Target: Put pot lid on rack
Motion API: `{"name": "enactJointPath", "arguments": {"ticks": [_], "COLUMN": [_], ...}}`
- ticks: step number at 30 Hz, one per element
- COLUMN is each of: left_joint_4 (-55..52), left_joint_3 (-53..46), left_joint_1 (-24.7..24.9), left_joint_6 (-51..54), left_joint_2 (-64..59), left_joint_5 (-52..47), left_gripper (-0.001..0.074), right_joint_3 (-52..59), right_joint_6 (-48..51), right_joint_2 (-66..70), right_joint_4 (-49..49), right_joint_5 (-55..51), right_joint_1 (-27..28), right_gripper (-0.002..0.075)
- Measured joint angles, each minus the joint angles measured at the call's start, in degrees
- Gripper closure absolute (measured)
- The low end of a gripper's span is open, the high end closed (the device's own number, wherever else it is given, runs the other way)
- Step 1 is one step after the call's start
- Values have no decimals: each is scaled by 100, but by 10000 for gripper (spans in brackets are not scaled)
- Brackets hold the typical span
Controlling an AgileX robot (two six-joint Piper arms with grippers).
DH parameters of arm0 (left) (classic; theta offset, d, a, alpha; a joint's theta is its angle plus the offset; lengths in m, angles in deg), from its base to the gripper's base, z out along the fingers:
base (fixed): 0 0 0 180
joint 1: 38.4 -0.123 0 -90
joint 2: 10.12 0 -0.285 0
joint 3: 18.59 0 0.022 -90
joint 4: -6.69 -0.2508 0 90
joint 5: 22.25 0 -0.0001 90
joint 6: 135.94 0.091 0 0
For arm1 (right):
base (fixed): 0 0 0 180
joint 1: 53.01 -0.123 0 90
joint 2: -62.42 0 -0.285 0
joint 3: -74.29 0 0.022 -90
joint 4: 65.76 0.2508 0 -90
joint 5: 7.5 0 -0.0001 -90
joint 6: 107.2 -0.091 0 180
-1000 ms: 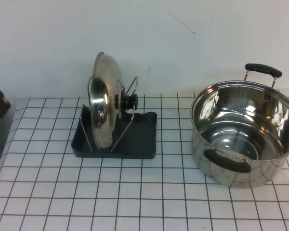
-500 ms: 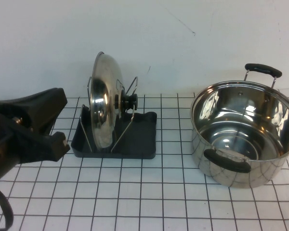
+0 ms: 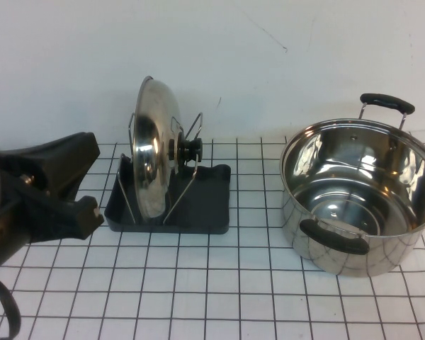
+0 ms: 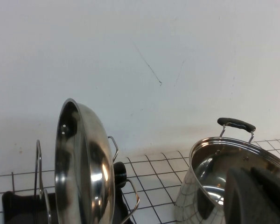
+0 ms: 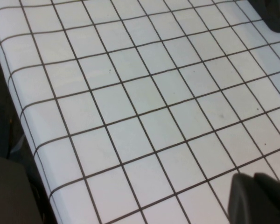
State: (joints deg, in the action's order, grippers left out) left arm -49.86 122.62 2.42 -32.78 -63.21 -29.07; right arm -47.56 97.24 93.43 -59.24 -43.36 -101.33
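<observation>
The shiny domed pot lid (image 3: 152,159) stands on edge in the wire loops of the dark grey rack (image 3: 205,212), its black knob (image 3: 191,151) pointing toward the pot. In the left wrist view the pot lid (image 4: 79,172) rises upright from the rack (image 4: 18,205). My left gripper (image 3: 85,152) hovers just left of the rack, shut and empty, apart from the lid; its fingers (image 4: 261,196) are pressed together. My right gripper (image 5: 259,198) is out of the high view, shut and empty over bare checked cloth.
A deep steel pot (image 3: 361,198) with two black handles stands open at the right. A white checked cloth (image 3: 212,297) covers the table, with a white wall behind. The cloth's edge (image 5: 18,121) drops off near the right gripper.
My left arm came into the high view from the left and has since stayed almost still. The lid, rack and pot have not moved.
</observation>
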Motion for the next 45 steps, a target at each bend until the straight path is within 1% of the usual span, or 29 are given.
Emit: {"name": "enactJointPath", "arguments": {"ticks": [6,9,11,15,19,22,24,30,33,35,39,45], "left_joint_4": [0,376,1155,2466,3618,4375,4656,5290,5550,5551,5304,5261], "left_joint_3": [0,0,-8,-168,-634,-1206,-1581,-2691,-3156,-3391,-3735,-3912], "left_joint_1": [0,0,-47,-395,-1064,-1713,-2066,-3406,-3954,-4131,-4172,-3835], "left_joint_6": [17,433,1032,2749,4225,4990,5151,5458,5741,5823,5873,5918], "left_joint_2": [18,194,452,1144,1844,2410,2807,4158,4490,4575,4576,4576], "left_joint_5": [-13,-99,-282,-605,-716,-755,-778,-803,-814,-826,-869,-1044], "left_gripper": [736,736,736,736,736,736,736,736,736,736,736,737], "right_joint_3": [0,0,0,0,0,0,0,0,0,0,0,0], "right_joint_6": [0,0,0,0,0,0,0,0,0,0,0,0], "right_joint_2": [0,0,0,0,0,0,0,0,0,0,0,0], "right_joint_4": [9,9,9,9,9,9,9,9,9,9,9,12], "right_joint_5": [-51,-61,-61,-74,-74,-74,-74,-78,-78,-78,-78,-78], "right_joint_1": [0,0,0,0,0,0,0,0,0,0,0,0], "right_gripper": [727,727,727,727,727,727,727,727,727,727,727,727]}}
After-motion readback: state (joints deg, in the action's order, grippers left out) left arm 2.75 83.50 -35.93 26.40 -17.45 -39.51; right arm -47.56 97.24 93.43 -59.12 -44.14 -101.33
